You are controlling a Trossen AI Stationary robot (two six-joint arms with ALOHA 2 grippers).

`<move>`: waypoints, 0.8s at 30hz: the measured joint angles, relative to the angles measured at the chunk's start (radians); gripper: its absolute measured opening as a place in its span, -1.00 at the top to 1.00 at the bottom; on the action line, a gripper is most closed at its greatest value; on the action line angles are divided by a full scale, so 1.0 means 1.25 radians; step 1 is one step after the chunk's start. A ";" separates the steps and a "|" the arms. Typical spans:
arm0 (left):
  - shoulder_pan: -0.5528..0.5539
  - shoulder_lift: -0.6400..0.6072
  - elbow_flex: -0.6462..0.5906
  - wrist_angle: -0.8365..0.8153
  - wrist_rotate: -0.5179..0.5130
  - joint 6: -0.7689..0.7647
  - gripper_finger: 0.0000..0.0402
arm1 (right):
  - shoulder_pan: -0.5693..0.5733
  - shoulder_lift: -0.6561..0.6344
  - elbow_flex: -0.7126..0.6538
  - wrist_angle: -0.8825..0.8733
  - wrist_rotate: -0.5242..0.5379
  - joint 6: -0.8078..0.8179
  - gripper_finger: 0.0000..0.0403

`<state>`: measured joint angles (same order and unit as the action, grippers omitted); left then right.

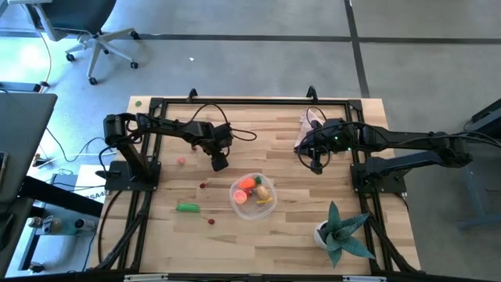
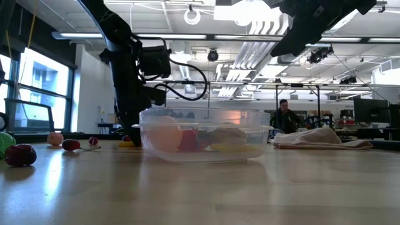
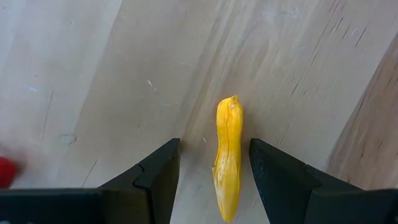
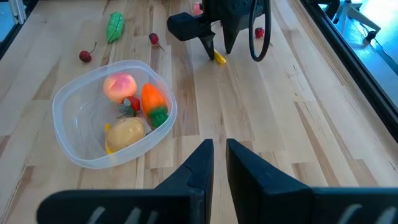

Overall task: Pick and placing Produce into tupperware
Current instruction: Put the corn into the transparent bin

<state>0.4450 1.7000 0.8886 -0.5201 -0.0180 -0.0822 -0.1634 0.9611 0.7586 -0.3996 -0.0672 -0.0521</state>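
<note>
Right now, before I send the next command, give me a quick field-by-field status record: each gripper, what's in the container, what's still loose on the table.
left gripper: low over the table, fingers open, straddling the yellow stick; not closed on it
right gripper: waiting above the table, holding nothing
tupperware: holds the carrot, pink ball, tan ball
loose on table: green pod, red berries, a pink piece
other: pink cloth, potted plant

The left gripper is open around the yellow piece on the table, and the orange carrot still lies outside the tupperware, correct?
Not quite. The carrot is inside the tupperware, as the right wrist view shows. The left gripper is indeed open around the yellow piece.
</note>
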 joint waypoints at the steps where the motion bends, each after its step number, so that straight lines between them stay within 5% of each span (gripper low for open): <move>1: 0.000 0.000 0.000 0.000 0.000 0.000 0.10 | 0.000 0.000 0.000 0.000 0.000 0.000 0.84; 24: 0.000 0.000 0.000 0.015 -0.001 -0.004 0.66 | 0.000 0.000 0.000 0.000 0.000 0.000 0.84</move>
<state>0.4450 1.7000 0.8886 -0.5018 -0.0189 -0.0872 -0.1631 0.9608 0.7586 -0.3996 -0.0673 -0.0521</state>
